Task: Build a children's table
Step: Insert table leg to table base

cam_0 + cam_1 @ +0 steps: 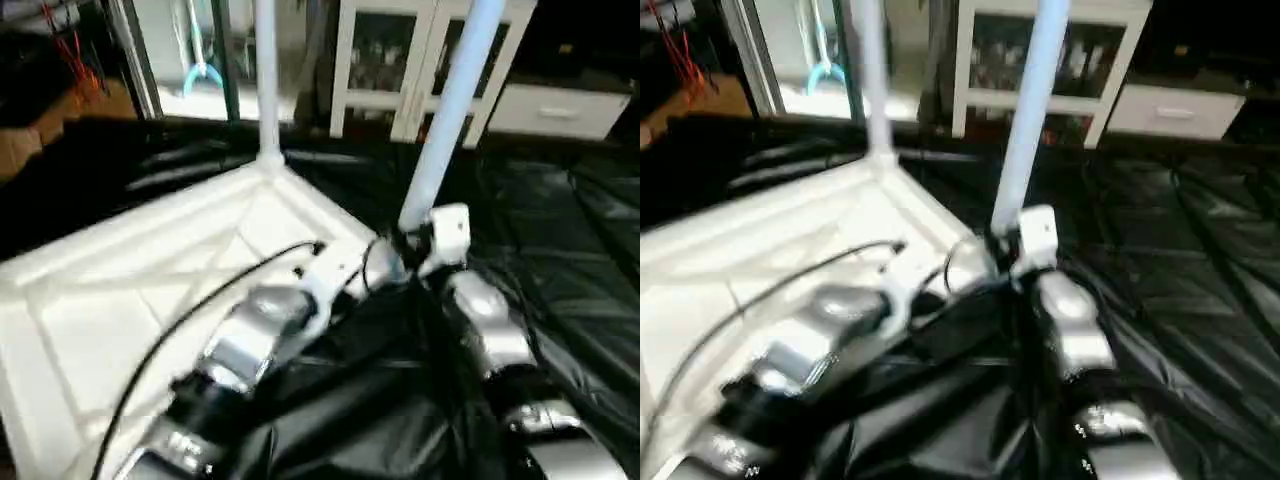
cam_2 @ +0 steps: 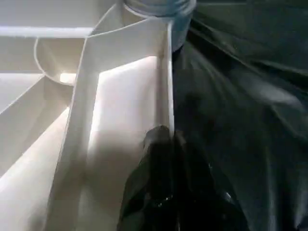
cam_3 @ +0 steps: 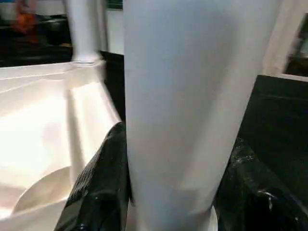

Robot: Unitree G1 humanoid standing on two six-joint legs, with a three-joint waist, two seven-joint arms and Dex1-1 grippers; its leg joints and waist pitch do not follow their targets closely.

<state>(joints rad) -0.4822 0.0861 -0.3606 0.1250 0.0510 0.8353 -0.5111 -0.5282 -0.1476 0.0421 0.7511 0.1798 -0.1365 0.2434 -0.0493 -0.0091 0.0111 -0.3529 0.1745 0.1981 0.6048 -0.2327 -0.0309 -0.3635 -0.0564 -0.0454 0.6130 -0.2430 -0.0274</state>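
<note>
Left eye view: tabletop (image 1: 120,300) lies underside up on black sheeting (image 1: 570,260), one leg (image 1: 266,80) upright in its far corner socket. Left hand (image 2: 166,144), fingers pinched closed on the tabletop's rim wall, steadies it. Right hand (image 3: 168,192) grips a second leg (image 1: 450,110) at the near-right corner. Best keep this leg plumb, turning it to screw it onto the corner.

A black sheet (image 1: 560,260) covers the floor. The white tabletop (image 1: 120,300) lies on the sheet upside down, with wrinkled sheet beside it.
</note>
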